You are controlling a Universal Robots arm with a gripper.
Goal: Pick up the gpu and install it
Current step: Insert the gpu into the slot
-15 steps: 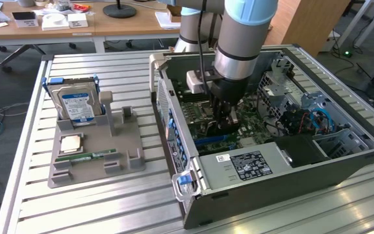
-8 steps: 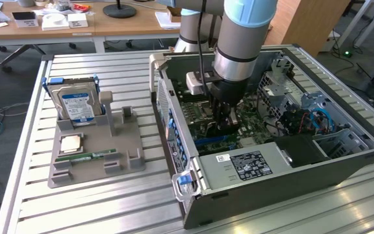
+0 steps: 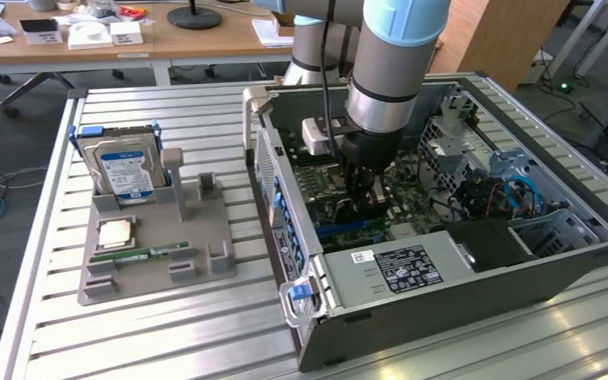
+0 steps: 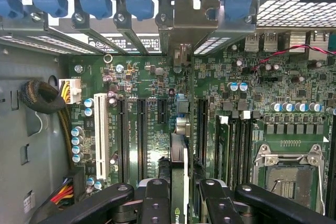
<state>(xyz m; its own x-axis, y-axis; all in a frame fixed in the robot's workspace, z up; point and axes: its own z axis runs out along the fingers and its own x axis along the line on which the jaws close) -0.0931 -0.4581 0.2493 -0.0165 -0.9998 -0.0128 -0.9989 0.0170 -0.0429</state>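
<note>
Fingers clamp the gpu edge-on between them, over the motherboard.

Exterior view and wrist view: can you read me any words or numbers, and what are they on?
Only part of one word reads clearly.
Blue label on the hard drive: too blurred.
Black label on the power supply: too small.
The white sticker beside it: too small.
White print on the motherboard: too small.
The gpu in the hand: the start of "NVIDIA".
</note>
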